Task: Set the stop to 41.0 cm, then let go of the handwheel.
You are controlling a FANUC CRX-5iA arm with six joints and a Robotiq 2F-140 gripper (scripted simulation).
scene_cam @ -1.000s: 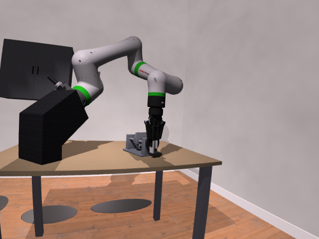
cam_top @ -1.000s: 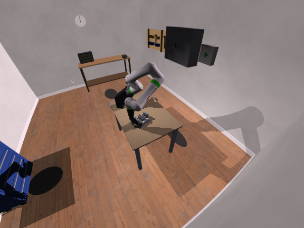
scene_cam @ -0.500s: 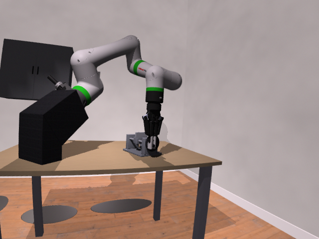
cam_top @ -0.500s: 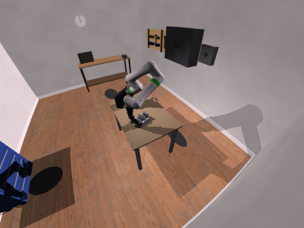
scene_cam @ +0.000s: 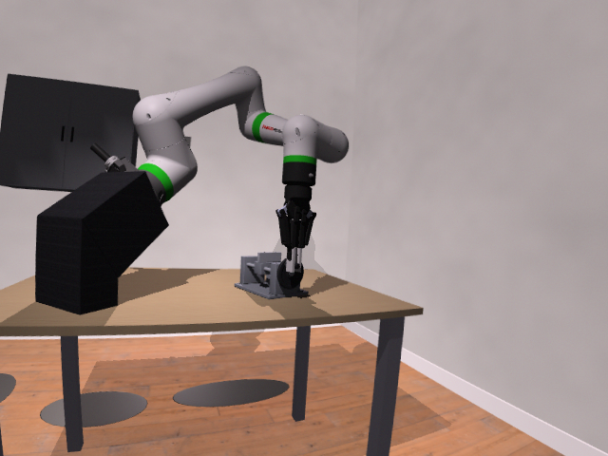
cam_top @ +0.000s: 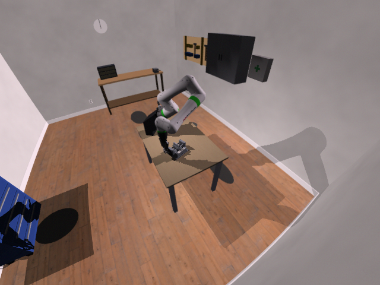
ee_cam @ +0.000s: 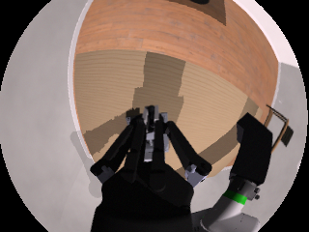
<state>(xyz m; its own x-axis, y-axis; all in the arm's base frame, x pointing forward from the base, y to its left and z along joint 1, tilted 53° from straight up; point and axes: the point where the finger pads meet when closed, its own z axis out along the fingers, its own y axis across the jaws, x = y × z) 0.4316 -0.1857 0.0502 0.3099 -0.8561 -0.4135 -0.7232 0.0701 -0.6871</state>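
Note:
A small grey stop fixture sits on the wooden table, and it also shows in the top view. A dark round handwheel stands at its right end. My gripper comes straight down onto the handwheel and is shut on its handle. In the wrist view the fingers are close together over the table, and the handle between them is mostly hidden. No scale reading is legible.
The arm's black base box stands on the left of the table. The table edge is to the right of the fixture. A dark wall cabinet and a side shelf are farther off.

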